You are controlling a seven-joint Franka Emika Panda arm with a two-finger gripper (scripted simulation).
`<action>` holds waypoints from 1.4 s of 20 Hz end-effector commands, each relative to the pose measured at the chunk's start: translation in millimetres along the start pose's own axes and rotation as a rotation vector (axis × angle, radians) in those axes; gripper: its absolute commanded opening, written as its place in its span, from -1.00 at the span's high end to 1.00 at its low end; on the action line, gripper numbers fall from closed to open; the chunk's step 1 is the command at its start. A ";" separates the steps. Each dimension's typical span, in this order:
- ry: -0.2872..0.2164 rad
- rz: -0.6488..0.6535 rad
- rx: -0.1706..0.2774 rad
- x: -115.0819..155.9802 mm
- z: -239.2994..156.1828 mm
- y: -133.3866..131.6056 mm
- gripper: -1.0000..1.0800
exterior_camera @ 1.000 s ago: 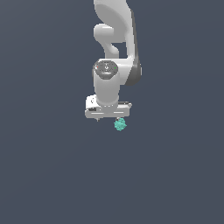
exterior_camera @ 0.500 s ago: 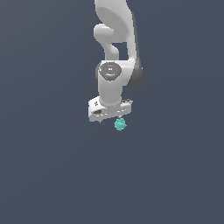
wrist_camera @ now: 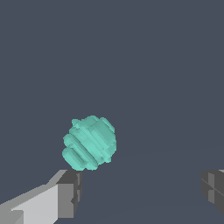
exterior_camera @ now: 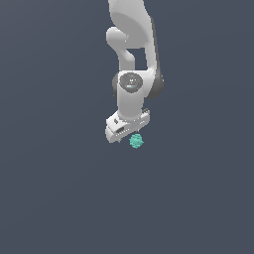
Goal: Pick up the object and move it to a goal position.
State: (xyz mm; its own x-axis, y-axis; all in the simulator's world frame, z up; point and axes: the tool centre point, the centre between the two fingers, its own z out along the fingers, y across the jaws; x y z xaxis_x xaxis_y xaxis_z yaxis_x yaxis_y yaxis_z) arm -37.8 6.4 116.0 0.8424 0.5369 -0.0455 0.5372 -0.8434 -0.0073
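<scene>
You are looking at the white arm reaching down from the top of the exterior view, with its hand pointing downward over a plain dark grey surface. The hand is standing open: in the wrist view, its two dark-padded fingers are sitting well apart, with nothing between them. The teal-green object is showing just below the hand, toward the exterior view's right of it. In the wrist view, the object is appearing as a bumpy, ridged lump close to one fingertip and outside the gap between the fingers. You cannot tell whether that fingertip is touching it.
</scene>
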 end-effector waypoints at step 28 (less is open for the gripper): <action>0.041 -0.703 -0.023 5.1 25.8 -47.0 -0.92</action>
State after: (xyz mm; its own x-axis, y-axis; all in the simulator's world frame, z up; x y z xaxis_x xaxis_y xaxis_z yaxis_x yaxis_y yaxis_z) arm -59.5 47.5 90.6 0.3075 0.9516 -0.0012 0.9516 -0.3075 -0.0011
